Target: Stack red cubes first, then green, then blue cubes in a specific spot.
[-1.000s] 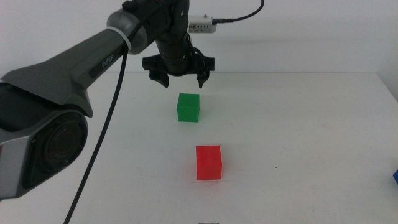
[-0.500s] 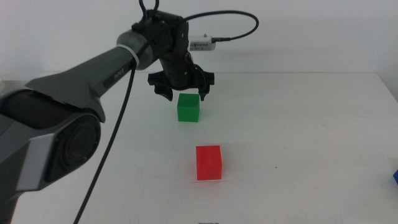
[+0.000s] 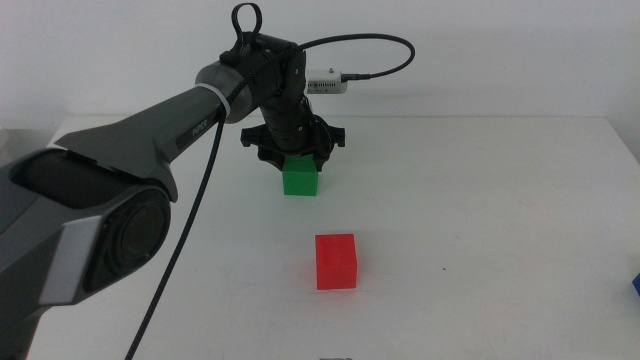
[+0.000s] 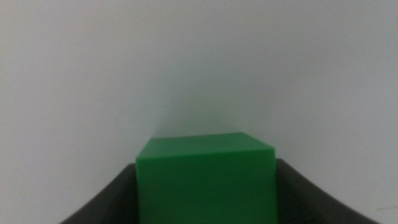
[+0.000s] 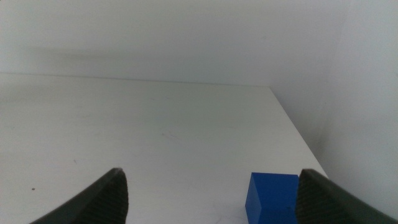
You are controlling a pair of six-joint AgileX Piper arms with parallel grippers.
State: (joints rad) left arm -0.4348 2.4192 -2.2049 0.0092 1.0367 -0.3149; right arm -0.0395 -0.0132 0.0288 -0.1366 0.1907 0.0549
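left tool (image 3: pixel 294 157) jaws apart around green cube (image 3: pixel 300 178); right tool (image 5: pixel 211 199) apart

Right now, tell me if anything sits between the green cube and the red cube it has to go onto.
Nothing visible does. The left gripper straddles the green cube, open jaws on either side. Only bare table lies between it and the red cube, whose top is bare. The blue cube sits far off at the table's right edge.

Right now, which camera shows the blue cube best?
The right wrist view: the blue cube sits on the table between the open right tool, top and front faces visible. The middle view catches only a sliver at its right edge; the left wrist view shows none.
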